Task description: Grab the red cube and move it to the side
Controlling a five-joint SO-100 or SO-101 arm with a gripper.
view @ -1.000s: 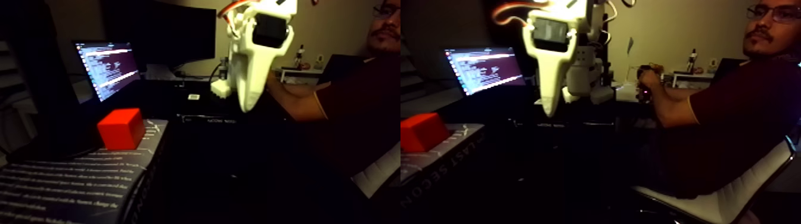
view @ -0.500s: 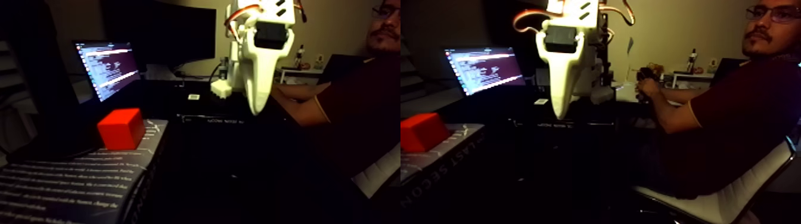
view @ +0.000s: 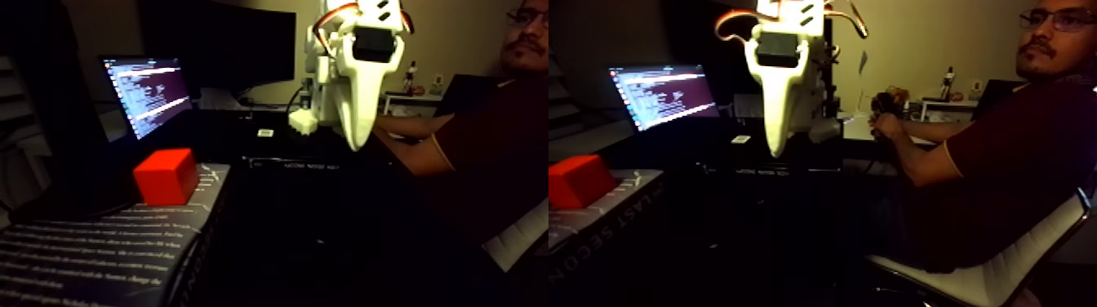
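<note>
On a book (view: 122, 237), red cube (view: 166, 175) sits.

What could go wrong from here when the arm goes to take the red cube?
1. The cube sits near the edge of a book, so a push from the gripper may knock it off.
2. The gripper hangs high and to the right of the cube; a long move in this dim light may miss it.
3. A person's forearm lies close behind the gripper and might be hit.
</note>
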